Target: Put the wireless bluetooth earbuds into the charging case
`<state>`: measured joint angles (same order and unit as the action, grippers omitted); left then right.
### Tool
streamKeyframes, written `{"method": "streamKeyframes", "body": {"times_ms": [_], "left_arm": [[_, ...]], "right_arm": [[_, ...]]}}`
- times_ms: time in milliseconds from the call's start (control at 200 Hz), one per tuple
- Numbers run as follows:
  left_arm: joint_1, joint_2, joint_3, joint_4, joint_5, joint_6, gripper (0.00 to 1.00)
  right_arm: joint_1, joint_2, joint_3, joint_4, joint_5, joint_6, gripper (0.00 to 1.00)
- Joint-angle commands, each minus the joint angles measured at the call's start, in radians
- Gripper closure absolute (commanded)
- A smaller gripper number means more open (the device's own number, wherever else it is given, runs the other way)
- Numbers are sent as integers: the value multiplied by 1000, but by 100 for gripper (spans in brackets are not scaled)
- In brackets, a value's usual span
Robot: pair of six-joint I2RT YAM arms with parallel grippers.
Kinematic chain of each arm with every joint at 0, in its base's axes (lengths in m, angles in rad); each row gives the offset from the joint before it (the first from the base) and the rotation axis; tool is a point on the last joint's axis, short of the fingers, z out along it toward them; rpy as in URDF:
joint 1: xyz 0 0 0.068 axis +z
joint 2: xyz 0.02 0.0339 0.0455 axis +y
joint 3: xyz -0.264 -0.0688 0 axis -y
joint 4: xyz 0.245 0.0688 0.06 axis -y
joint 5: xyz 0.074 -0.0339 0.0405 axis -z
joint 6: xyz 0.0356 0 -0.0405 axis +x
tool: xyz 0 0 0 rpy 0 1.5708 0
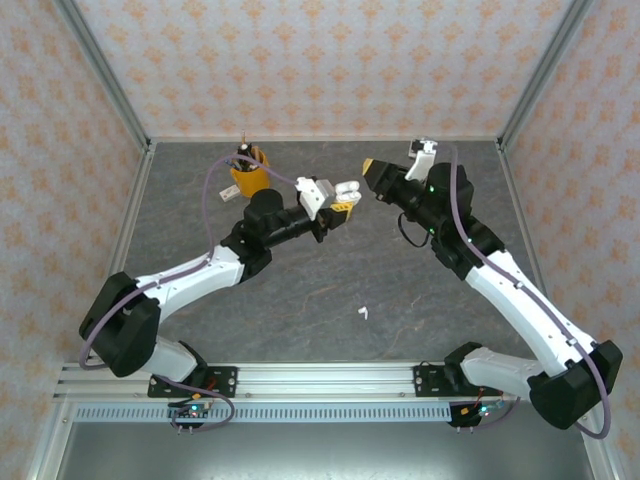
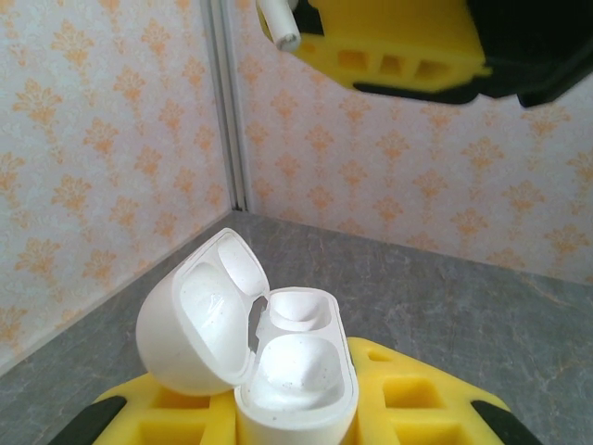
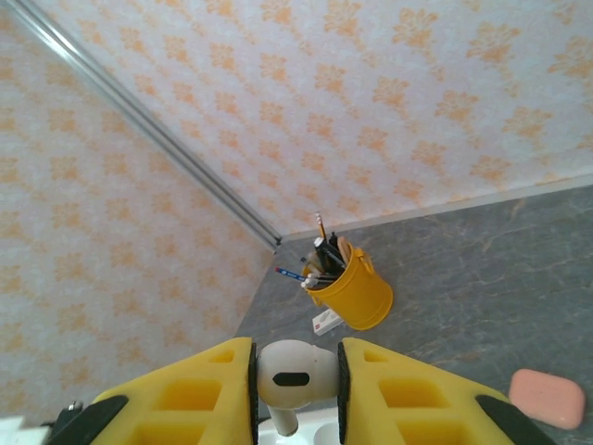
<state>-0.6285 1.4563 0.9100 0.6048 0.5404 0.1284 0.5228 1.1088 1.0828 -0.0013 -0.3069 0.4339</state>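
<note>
The left gripper (image 1: 338, 207) is clamping its yellow fingers (image 2: 167, 414) on the base of the glossy white rounded charging case (image 2: 296, 371). It is holding the case up off the grey stone-patterned table (image 1: 300, 300). The case's lid is hanging open, tipped back to the left in the left wrist view, and its two moulded wells are facing up.

The right gripper (image 1: 372, 172) is pinching a white stemmed earbud (image 3: 295, 369) between its yellow pads (image 3: 185, 389), closed snugly on the bud's body. In the left wrist view the earbud's stem (image 2: 278, 23) is poking out of the right gripper (image 2: 398, 42) high above the open case, well clear of it. From above, the two grippers are facing each other mid-table, near but not touching.

A second tiny white piece (image 1: 363, 313), earbud-shaped as far as I can tell, is lying alone on the table, nearer the arm bases. A yellow cup of pens and pencils (image 3: 350, 292) is standing toward the back wall. A salmon-pink rounded case (image 3: 547, 397) is resting flat on the table, at the right in the right wrist view.
</note>
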Motion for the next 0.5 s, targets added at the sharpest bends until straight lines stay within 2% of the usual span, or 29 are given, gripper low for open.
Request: {"method": "streamKeyframes", "body": {"times_ms": [0, 495], "left_arm": [[-7, 19, 47, 106, -17, -47, 100], [-19, 55, 93, 101, -19, -60, 100]], "right_arm": [[-3, -22, -37, 141, -77, 10, 73], [39, 14, -96, 207, -130, 23, 73]]}}
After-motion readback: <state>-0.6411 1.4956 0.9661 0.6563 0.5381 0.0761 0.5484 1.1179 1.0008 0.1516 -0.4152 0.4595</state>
